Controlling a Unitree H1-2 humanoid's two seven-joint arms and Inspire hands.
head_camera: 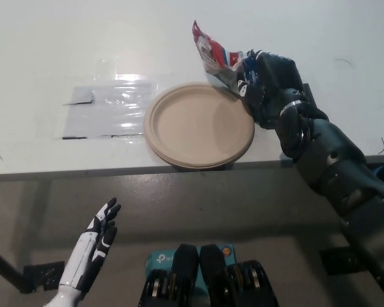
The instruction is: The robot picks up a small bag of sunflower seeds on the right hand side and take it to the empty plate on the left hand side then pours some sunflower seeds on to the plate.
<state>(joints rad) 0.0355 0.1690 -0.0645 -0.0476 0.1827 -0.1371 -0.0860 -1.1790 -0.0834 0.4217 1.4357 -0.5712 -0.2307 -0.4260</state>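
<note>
Both hands show you this: right hand [264, 86] clenched around the seed bag [212, 54] beside the plate [199, 125], left hand [95, 246] released low.

You have a white counter [64, 45] filling the upper part of the view, its front edge running across just below the middle. On it, at your left, lies a clear plastic sheet [109, 109], flat and glossy with glare, with dark marks along its left and lower edges. Below the counter's edge you see a grey floor [198, 211]. A teal box [160, 259] sits low at centre, mostly hidden.
</note>
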